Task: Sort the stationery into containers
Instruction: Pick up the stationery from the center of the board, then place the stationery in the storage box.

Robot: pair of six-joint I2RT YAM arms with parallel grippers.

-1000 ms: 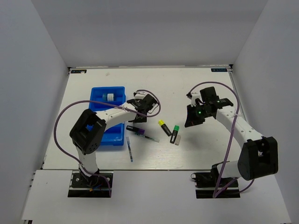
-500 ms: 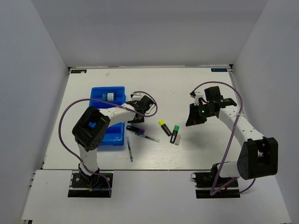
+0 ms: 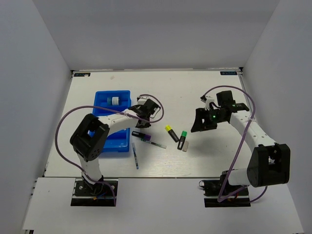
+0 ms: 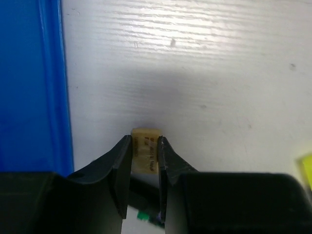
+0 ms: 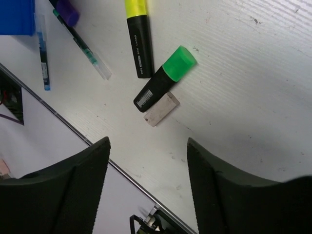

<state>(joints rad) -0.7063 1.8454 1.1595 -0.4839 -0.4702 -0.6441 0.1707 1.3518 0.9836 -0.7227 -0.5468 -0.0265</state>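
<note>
In the left wrist view a small tan printed block [image 4: 146, 148] lies on the white table just right of the blue tray [image 4: 29, 87], and my left gripper [image 4: 145, 146] is shut on it, a finger against each side. From above, that gripper [image 3: 145, 114] sits by the tray's [image 3: 105, 142] right wall. My right gripper [image 5: 147, 142] is open and holds nothing, hovering [image 3: 200, 125] right of a yellow-capped highlighter [image 5: 137, 39], a green-capped highlighter [image 5: 165, 80] and a pale eraser [image 5: 162, 109].
A blue-white pot [image 3: 115, 101] rests in the tray's far compartment. A purple-tipped marker [image 3: 141, 137] and a thin pen [image 3: 157, 144] lie beside the tray, another thin pen [image 3: 135, 156] nearer the front. The table's front edge [image 5: 73, 129] runs close to the eraser.
My right gripper's fingers have gone from shut to wide open while that arm shifted slightly left. My left gripper's fingers have narrowed onto the tan block.
</note>
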